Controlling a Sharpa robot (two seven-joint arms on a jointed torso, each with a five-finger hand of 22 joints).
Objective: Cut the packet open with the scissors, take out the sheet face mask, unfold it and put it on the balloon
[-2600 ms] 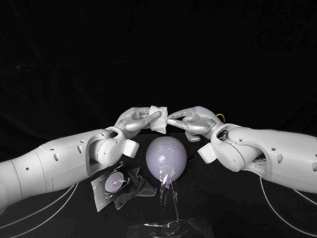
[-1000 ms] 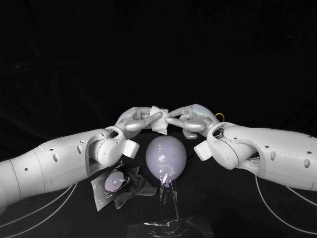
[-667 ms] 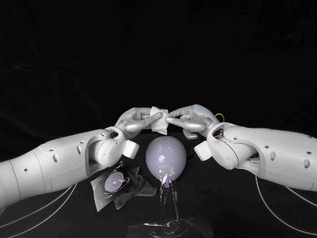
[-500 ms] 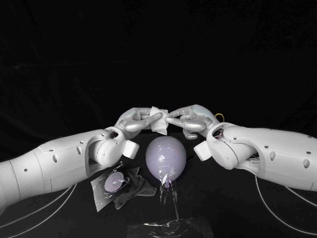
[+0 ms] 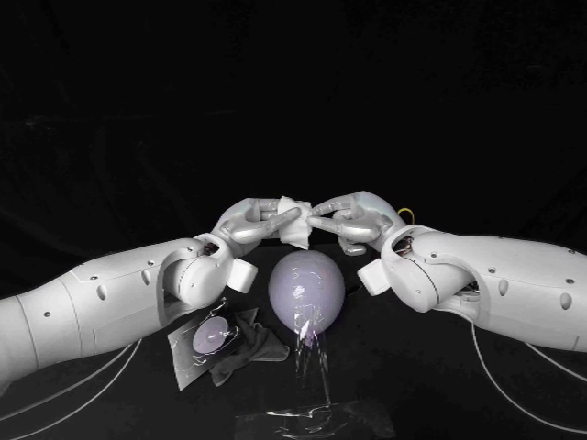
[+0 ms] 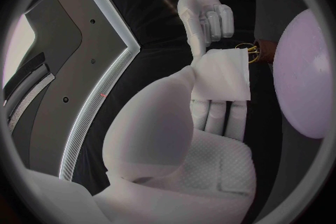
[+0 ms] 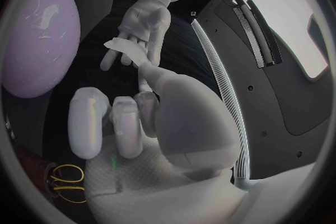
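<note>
sheet face mask (image 5: 291,223): white, folded, centre of frame, directly above balloon (image 5: 307,289) and apart from it. left hand (image 5: 254,223) grasps the mask from its left side. right hand (image 5: 353,220) pinches its right edge between thumb and a finger, other fingers curled in. balloon: lavender, upright on clear stand (image 5: 310,385), lower centre. packet (image 5: 204,348): lower left, lying on black table (image 5: 413,394), below left arm; print too small to read.

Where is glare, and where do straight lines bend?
Head view: glare spots on the balloon and the clear stand under it. Left wrist view: straight edges bend. Right wrist view: a glare patch on the balloon; edges bend too.
</note>
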